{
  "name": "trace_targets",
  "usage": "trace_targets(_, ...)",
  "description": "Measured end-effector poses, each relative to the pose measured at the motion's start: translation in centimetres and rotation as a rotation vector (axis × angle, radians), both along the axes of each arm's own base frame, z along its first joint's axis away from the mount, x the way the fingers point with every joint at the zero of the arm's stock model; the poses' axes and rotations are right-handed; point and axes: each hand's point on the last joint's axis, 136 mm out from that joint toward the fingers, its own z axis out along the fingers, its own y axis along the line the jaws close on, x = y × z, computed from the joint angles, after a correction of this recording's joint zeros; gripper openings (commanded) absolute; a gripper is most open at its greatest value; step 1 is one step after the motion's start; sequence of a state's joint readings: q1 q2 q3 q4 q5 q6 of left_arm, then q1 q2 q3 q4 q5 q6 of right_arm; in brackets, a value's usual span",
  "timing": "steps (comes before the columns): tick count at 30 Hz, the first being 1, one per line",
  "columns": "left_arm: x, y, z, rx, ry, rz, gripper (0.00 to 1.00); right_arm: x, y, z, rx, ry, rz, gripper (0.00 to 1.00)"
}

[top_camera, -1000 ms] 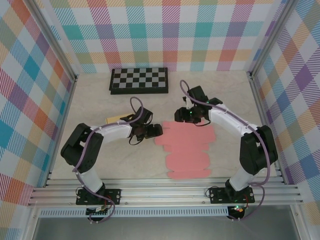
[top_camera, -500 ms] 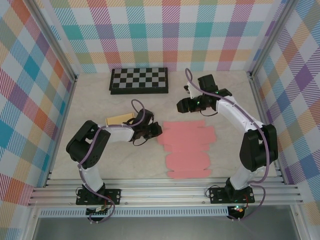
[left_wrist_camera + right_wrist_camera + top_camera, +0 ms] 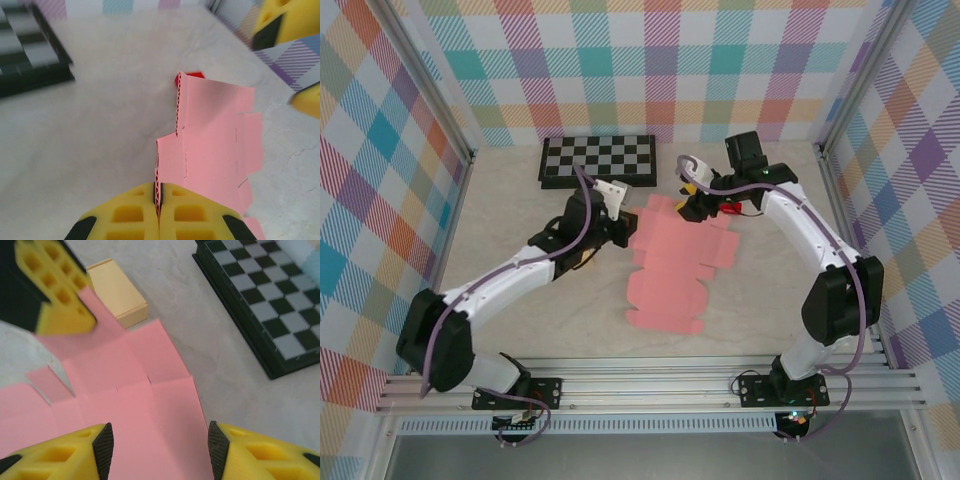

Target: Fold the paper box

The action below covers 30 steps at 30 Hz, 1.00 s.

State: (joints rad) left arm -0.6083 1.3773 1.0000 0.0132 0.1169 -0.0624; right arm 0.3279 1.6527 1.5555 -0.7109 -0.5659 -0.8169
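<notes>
The left gripper (image 3: pixel 159 212) pinches the pink cardboard sheet's (image 3: pixel 215 140) edge.

A black-and-grey checkered chessboard (image 3: pixel 598 160) lies flat at the far edge of the beige marbled tabletop (image 3: pixel 500 210). A pale yellow rectangular block (image 3: pixel 117 292) lies apart from it. A small red object (image 3: pixel 189 76) is partly hidden.

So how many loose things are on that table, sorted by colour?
Pink: 1, the flat cardboard sheet
Black-and-white: 1, the chessboard
Tan: 1, the block
Red: 1, a small item, partly hidden
Total: 4
</notes>
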Motion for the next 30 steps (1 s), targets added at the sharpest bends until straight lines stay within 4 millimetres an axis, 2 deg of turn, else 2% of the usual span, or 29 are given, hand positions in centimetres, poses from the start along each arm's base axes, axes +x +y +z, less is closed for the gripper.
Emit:
trace_targets(2,-0.6,0.8,1.5,0.033,-0.094,-0.018,0.0,0.0,0.0,0.9,-0.023,-0.052,0.047,0.55)
trace_targets(5,-1.3,1.4,1.8,0.077,-0.164,-0.04,0.0,0.2,0.1,1.0,-0.048,-0.091,0.094,0.55)
trace_targets(11,-2.0,1.9,-0.7,0.139,-0.18,-0.07,0.0,0.1,-0.3,-1.7,-0.114,-0.058,0.143,0.55)
trace_targets(14,-2.2,2.1,-1.0,0.151,-0.196,-0.079,0.0,0.0,-0.7,-2.9,-0.152,-0.043,0.152,0.55)
trace_targets(24,-2.3,2.8,1.6,0.131,-0.305,-0.05,0.0,-1.2,-1.4,-5.0,-0.209,0.021,0.187,0.53)
trace_targets(30,-2.1,3.2,1.7,0.142,-0.318,-0.029,0.0,-2.0,-2.0,-7.1,-0.247,0.09,0.191,0.48)
